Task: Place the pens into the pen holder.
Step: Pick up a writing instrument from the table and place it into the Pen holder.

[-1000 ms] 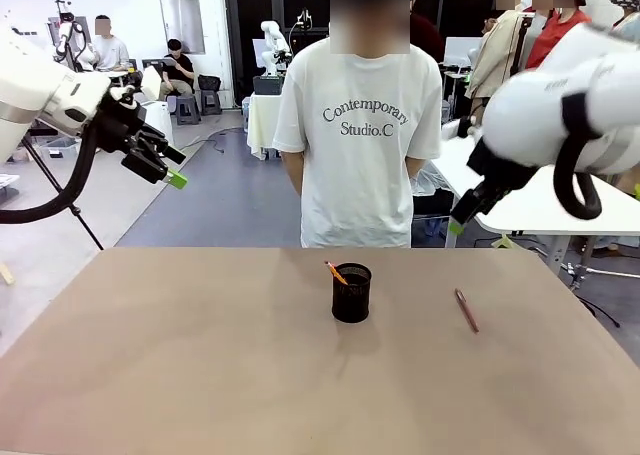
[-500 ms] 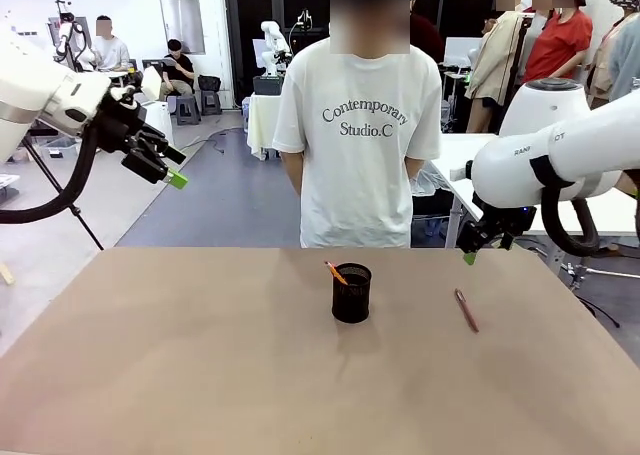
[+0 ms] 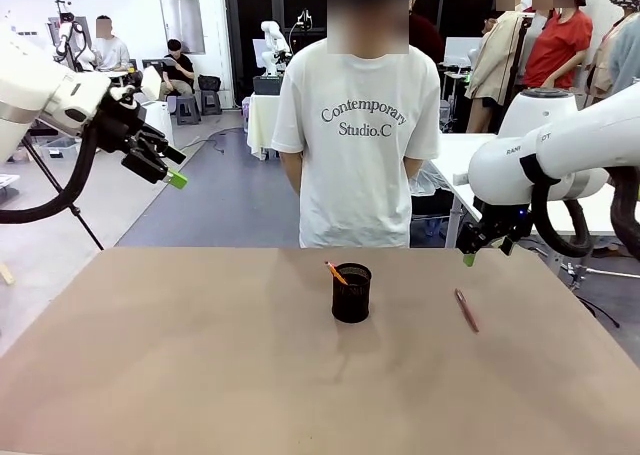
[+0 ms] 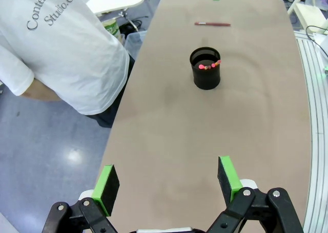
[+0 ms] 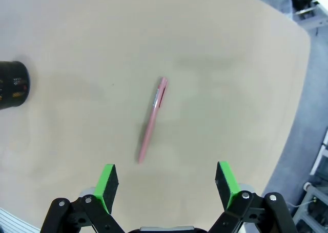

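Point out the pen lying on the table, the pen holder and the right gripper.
pen on the table (image 5: 151, 119), right wrist view, middle of its barrel.
pen holder (image 3: 351, 295), front view, front of its mesh wall.
right gripper (image 5: 166, 184), right wrist view, the open gap midway between its green fingertips.

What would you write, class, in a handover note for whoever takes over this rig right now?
Left claw: open, empty, raised off the table's left side.
Right claw: open, empty, hovering above the loose pen.
Pen holder: upright mid-table, yellow pencil sticking out; a pink-tipped pen also inside.
Done: two pens are in.
Left: pick up the maroon pen lying flat to the holder's right and drop it in.
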Available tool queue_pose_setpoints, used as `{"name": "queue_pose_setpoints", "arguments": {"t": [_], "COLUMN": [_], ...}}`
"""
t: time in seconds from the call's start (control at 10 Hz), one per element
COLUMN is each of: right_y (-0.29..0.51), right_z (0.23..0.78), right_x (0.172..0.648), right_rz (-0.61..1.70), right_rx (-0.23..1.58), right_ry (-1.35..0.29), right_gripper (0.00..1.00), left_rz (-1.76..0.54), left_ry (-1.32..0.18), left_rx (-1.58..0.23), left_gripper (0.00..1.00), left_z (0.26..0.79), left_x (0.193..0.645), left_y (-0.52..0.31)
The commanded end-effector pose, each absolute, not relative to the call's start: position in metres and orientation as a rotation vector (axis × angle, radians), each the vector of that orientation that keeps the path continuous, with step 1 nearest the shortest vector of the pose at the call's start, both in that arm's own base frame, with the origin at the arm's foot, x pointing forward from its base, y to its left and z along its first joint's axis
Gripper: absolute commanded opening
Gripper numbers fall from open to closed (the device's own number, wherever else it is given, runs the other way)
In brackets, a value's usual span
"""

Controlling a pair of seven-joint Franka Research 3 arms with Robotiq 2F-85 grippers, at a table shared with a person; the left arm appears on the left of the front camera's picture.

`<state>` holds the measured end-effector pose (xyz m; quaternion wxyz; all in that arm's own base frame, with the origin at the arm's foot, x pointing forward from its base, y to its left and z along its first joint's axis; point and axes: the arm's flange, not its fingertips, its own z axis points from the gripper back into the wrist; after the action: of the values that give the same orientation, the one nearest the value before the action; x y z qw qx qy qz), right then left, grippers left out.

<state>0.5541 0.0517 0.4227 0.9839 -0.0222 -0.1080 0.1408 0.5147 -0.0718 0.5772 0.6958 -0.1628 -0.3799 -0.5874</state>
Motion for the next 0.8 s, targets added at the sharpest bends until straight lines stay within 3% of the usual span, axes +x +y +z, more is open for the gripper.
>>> {"name": "queue_pose_setpoints", "arguments": {"t": [0.0,0.7], "right_y": [0.053,0.076], "right_z": [0.428,0.35], "right_x": [0.547,0.612], "right_rz": [0.292,0.003], "right_rx": [-0.058,-0.132], "right_ry": [-0.22,-0.157], "right_gripper": [1.0,1.0], "left_rz": [-1.307,-1.307], "left_ry": [-0.85,-0.85], "left_rx": [-0.356,-0.356], "left_gripper": [1.0,1.0], "left_z": [0.578,0.578], "left_x": [0.514,0.514], "left_y": [-0.07,-0.07]}}
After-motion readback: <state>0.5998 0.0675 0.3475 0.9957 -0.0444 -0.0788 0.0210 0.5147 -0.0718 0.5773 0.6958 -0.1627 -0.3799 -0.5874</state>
